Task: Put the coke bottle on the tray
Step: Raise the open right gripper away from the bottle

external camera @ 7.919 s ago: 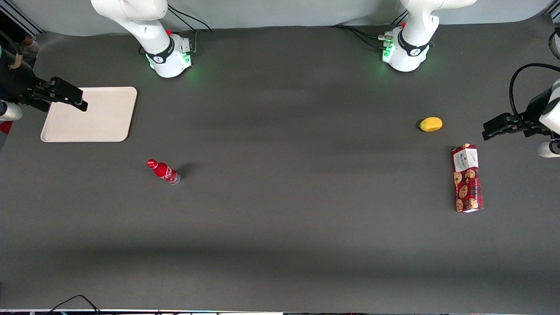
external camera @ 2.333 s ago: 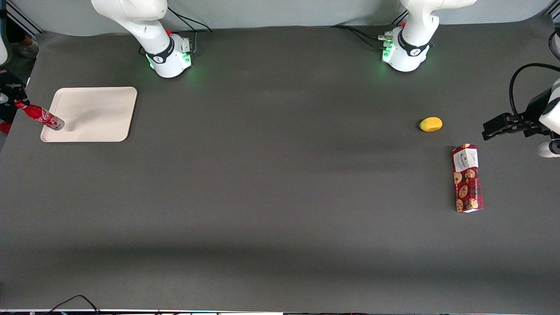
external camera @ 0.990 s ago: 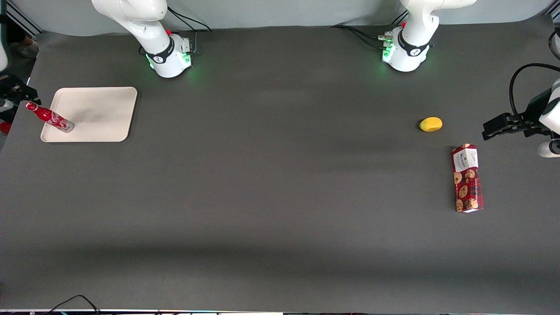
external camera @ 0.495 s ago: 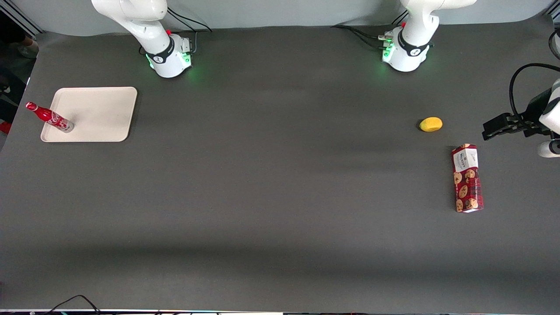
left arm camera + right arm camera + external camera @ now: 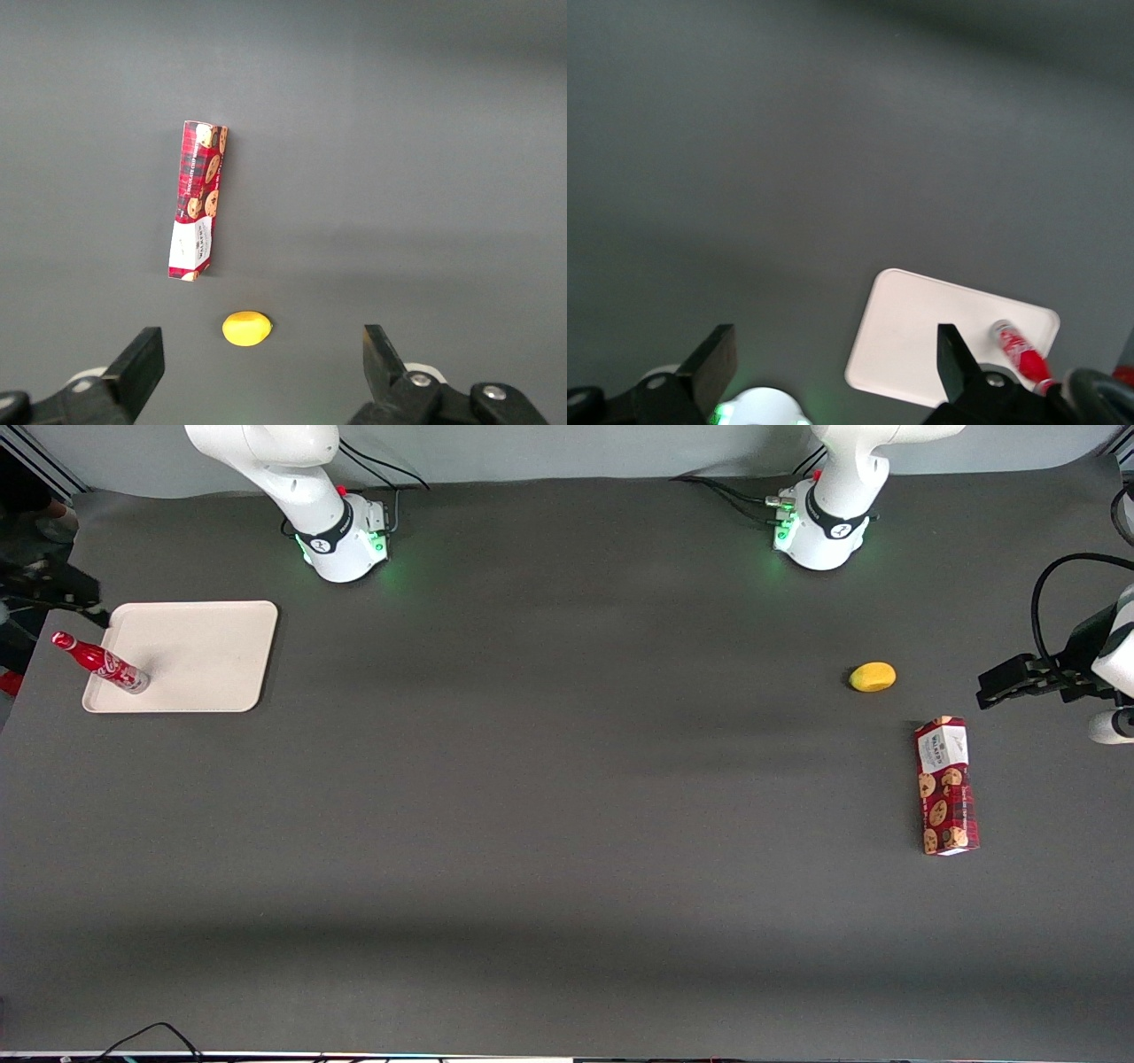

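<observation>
Even, soft overhead light covers the dark table (image 5: 567, 779), which shows broad faint bands of shade and no glare. Green glow spills from the arm bases (image 5: 347, 549) onto the cloth around them. The bottle (image 5: 99, 662) leans outward from lens distortion. The gripper (image 5: 84, 607) near the tray (image 5: 204, 655) is dark and smeared; the right wrist view is blurred.

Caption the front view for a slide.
Coke bottle stands on the tray; the open gripper hangs above the table's working-arm end, clear of it.
</observation>
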Controlling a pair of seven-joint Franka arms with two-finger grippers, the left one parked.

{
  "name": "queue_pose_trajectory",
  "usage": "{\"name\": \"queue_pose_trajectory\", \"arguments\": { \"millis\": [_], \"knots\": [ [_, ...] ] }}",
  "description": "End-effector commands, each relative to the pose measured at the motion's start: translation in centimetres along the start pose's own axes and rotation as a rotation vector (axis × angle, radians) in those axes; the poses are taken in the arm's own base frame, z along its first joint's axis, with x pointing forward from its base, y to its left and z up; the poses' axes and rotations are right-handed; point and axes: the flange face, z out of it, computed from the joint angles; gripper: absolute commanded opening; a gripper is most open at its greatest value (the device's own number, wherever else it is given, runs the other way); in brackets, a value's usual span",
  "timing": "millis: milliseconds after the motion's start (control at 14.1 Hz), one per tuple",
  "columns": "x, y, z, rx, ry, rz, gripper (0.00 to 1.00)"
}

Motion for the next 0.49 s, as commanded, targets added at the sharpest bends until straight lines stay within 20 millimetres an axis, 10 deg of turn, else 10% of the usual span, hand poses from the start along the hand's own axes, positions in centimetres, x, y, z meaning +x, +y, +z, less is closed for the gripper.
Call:
{"name": "queue_pose_trajectory", "arguments": {
  "millis": [0, 424],
  "knots": [
    [1.4, -4.1, -0.4, 0.008, -0.005, 0.097, 1.00],
    [2.7, -5.7, -0.9, 0.019, 0.010, 0.147, 1.00]
  ]
}}
